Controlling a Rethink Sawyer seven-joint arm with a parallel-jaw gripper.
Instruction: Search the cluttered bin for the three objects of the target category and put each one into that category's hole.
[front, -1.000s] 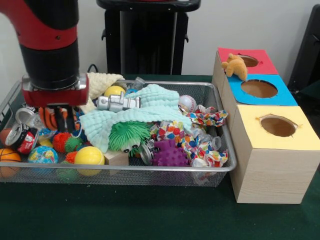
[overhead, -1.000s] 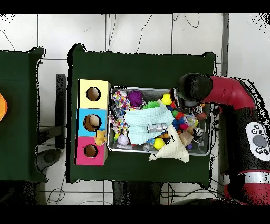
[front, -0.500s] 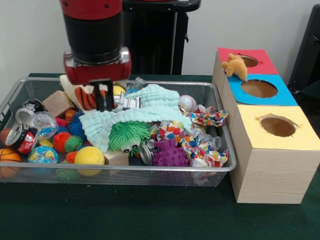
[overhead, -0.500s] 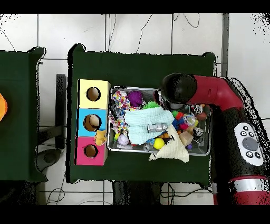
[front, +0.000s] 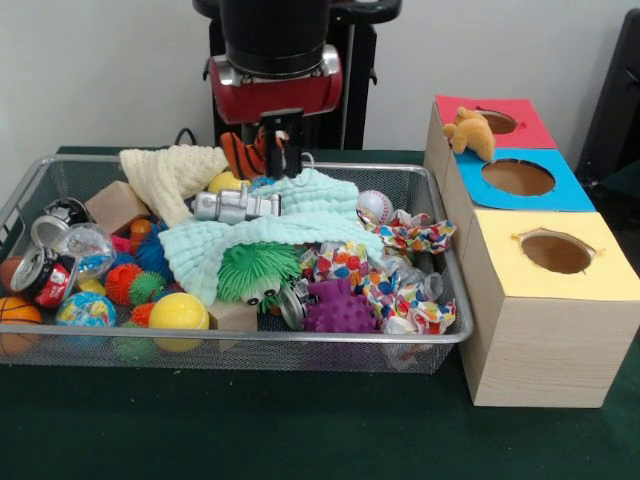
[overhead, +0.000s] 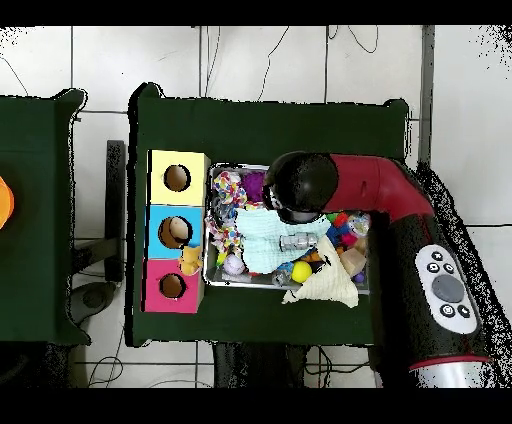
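My gripper (front: 278, 163) hangs above the front half of the wire bin (front: 300, 340), shut on an orange plush toy with black stripes (front: 243, 154) that dangles clear of the clutter. In the overhead view the arm's black head (overhead: 300, 187) covers the gripper and the toy. Right of the bin stand three boxes with round holes: red (front: 520, 128), blue (front: 570, 192) and yellow (front: 600, 270). A small orange plush animal (front: 470, 132) lies across the red and blue tops, and shows in the overhead view as the plush animal (overhead: 190, 262).
The bin holds a teal cloth (front: 300, 225), a cream cloth (front: 170, 170), a silver toy (front: 235, 206), a green spiky ball (front: 258, 270), a purple spiky ball (front: 340, 310), a yellow ball (front: 178, 312), a baseball (front: 374, 208) and cans (front: 40, 272).
The gripper rose out of the bin's left side with the striped toy and carried it right, toward the boxes. The cream cloth is uncovered again.
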